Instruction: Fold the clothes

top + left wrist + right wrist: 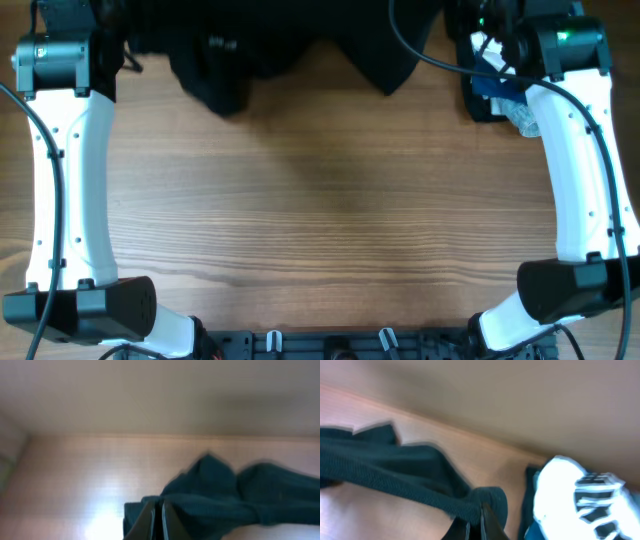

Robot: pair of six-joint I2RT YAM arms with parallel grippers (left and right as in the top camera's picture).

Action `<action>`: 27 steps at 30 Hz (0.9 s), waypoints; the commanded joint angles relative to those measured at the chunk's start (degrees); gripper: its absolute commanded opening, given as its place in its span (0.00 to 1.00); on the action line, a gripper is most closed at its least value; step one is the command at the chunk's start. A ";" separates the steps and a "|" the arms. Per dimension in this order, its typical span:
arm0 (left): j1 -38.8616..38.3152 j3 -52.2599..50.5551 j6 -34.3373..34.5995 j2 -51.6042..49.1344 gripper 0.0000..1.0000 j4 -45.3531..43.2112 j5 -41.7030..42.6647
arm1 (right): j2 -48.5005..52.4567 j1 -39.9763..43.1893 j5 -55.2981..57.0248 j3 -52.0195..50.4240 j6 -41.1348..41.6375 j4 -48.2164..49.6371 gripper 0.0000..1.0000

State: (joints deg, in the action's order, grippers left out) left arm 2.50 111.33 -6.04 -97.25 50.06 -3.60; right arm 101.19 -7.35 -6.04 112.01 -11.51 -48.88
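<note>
The black T-shirt [300,40] hangs bunched along the far edge of the wooden table, stretched between both arms. In the left wrist view my left gripper [161,510] is shut on a fold of the black T-shirt [225,495]. In the right wrist view my right gripper [481,512] is shut on a bunched edge of the black T-shirt [395,472]. Both grippers are hidden at the top of the overhead view. A small grey logo mark shows.
A white garment with black lettering [580,500] lies right of the right gripper, with blue and dark folded garments [495,90] at the table's far right corner. Bare wooden tabletop [320,200] fills the middle and front.
</note>
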 commanded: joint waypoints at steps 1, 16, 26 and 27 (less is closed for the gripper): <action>3.08 0.87 3.80 1.36 0.04 4.50 -4.66 | 0.44 1.97 -1.09 0.98 2.03 -2.97 0.04; 3.74 2.32 5.05 23.43 0.04 0.96 -4.59 | -20.44 1.97 -1.68 1.68 2.67 -5.90 0.05; 3.74 2.32 5.05 36.22 0.04 0.70 -4.61 | -33.35 1.97 0.72 1.68 2.40 -8.55 0.04; 3.74 2.32 5.05 36.24 0.04 0.70 -4.63 | -33.48 1.97 0.81 1.68 2.43 -8.68 0.04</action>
State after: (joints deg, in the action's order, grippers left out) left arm 4.64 113.65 -1.80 -60.20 51.35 -3.53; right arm 66.96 -7.27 -10.50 113.82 -10.13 -56.82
